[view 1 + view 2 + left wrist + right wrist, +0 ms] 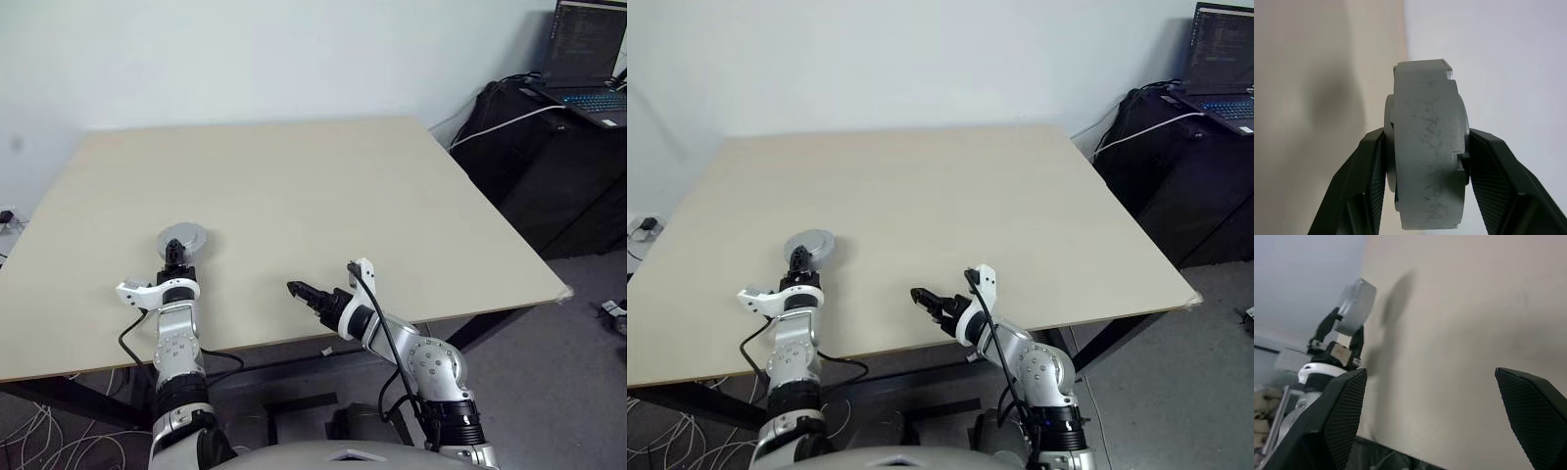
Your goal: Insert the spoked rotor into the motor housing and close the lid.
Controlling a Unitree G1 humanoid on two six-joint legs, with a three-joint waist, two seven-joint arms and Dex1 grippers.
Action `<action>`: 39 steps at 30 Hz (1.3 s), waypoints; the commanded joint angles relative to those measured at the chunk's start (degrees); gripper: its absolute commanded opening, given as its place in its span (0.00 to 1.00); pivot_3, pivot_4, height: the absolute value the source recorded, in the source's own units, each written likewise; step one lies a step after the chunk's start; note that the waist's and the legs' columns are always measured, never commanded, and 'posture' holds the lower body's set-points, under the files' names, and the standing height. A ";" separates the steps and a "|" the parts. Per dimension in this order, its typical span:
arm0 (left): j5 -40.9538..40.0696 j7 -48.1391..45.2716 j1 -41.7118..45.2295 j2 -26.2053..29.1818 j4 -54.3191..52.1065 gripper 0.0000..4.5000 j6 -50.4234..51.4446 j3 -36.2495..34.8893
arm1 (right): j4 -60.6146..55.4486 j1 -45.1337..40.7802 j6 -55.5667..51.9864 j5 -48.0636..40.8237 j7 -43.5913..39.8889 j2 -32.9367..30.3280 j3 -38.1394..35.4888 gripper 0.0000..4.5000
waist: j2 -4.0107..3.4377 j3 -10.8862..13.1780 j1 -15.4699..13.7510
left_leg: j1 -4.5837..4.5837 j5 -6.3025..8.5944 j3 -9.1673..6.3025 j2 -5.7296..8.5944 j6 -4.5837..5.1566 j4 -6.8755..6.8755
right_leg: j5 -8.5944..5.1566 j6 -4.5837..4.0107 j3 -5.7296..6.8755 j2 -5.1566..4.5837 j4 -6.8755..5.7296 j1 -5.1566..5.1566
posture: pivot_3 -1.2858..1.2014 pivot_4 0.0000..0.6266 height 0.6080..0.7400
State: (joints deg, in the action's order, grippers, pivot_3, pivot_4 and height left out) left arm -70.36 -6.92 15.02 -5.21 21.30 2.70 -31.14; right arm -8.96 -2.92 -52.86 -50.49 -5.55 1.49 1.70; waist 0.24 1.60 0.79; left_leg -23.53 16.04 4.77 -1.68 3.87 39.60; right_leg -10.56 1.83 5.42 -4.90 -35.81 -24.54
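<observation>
My left gripper [174, 252] is clamped on a grey metal disc [181, 239], which I take for the assembled motor with its lid on, though I cannot see inside it. I hold it clear above the table [294, 186], near the table's left front part. In the left wrist view the disc [1425, 147] stands on edge between my fingers [1364, 181], each pad pressed against one flat face, the thick rim turned toward the camera.

The piece looks solid and stiff, probably heavy for its size. Bare metal against my pads may be slippery, and the stepped rim gives little to catch on. Gripping across the two flat faces, close to the centre as I do now, seems the safest hold: a grip near the edge could let it swing or slide out. I doubt it is fragile, but a drop could knock the lid loose.

My left forearm reaches forward from the table's near edge, and the gripper points roughly level and ahead. My right gripper [306, 295] hangs empty near the near edge toward the middle, its fingers [1339, 416] spread wide apart, angled toward the left gripper. The right wrist view looks across at the held disc [1355, 307].
</observation>
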 commanded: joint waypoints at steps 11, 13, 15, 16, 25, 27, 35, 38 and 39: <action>6.90 -2.62 14.35 7.94 15.86 0.47 -5.46 -8.04 | -2.22 0.15 0.98 2.63 -2.52 1.06 0.12 1.00 | 0.23 0.00 0.14 | 0.00 -0.01 -0.05 -0.02 -0.02 0.00 | 0.02 -0.02 0.01 0.10 -0.02 -0.01 | 0.52 0.00 1.00; 7.85 -2.62 15.97 9.28 18.60 0.47 -6.55 -9.22 | -2.22 0.13 0.92 2.92 -2.80 1.15 0.12 1.00 | 0.24 0.00 0.18 | 0.00 -0.02 -0.06 -0.03 -0.03 0.00 | 0.03 -0.02 0.01 0.11 -0.02 -0.01 | 0.52 0.00 1.00; 8.74 -2.28 17.39 10.17 21.05 0.47 -7.66 -10.43 | -2.21 0.13 0.90 3.10 -2.97 1.26 0.08 1.00 | 0.27 -0.02 0.12 | -0.01 -0.02 -0.05 -0.02 -0.03 0.00 | 0.05 -0.04 0.00 0.11 -0.01 0.00 | 0.52 0.00 1.00; 9.12 -2.24 17.88 10.42 21.91 0.47 -8.00 -10.86 | -2.20 0.12 0.91 3.17 -3.01 1.32 0.06 1.00 | 0.29 -0.03 0.05 | -0.01 -0.02 -0.06 -0.01 -0.03 0.00 | 0.11 -0.11 0.00 0.10 -0.01 0.00 | 0.52 0.00 1.00; 11.97 -1.63 20.41 11.88 28.83 0.47 -10.31 -13.84 | -2.38 0.34 0.89 3.47 -2.97 1.86 -0.29 1.00 | 0.37 -0.08 0.03 | -0.01 -0.03 -0.05 -0.01 -0.04 0.01 | 0.19 -0.13 -0.01 0.08 -0.01 0.01 | 0.52 0.00 1.00; 12.23 -1.80 20.68 12.22 29.58 0.47 -10.50 -14.43 | -2.42 0.35 0.84 3.49 -2.95 1.91 -0.29 1.00 | 0.38 -0.09 0.07 | 0.02 -0.03 -0.04 -0.02 -0.06 0.01 | 0.21 -0.17 -0.01 0.09 -0.03 0.02 | 0.52 0.00 1.00; 13.33 -1.35 20.64 12.38 30.20 0.63 -10.70 -15.47 | -2.17 0.25 0.81 3.46 -3.02 2.07 -0.46 1.00 | 0.40 -0.11 0.48 | 0.06 -0.11 -0.04 -0.07 -0.14 0.01 | 0.21 -0.14 -0.01 0.11 -0.07 0.03 | 0.52 0.00 1.00; 14.47 -0.18 20.08 11.80 29.19 0.83 -10.85 -14.94 | -2.00 0.17 0.84 3.51 -2.99 2.17 -0.50 1.00 | 0.41 -0.14 0.50 | 0.06 -0.12 -0.04 -0.07 -0.14 0.02 | 0.22 -0.15 -0.01 0.11 -0.07 0.02 | 0.52 0.00 1.00; 15.04 0.66 19.84 11.46 28.71 0.92 -11.19 -14.81 | -1.94 0.15 0.85 3.54 -2.96 2.21 -0.51 1.00 | 0.38 -0.18 0.51 | 0.07 -0.12 -0.04 -0.06 -0.15 0.02 | 0.24 -0.17 -0.01 0.11 -0.07 0.04 | 0.52 0.00 1.00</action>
State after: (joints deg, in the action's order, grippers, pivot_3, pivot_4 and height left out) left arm -56.62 -7.22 33.90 5.90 51.92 -7.31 -46.48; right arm -9.11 -2.02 -52.71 -46.79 -7.98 3.24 1.69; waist 0.62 1.42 1.30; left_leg -23.41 15.93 4.74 -1.75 3.72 39.62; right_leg -10.31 1.64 5.40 -4.79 -35.88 -24.47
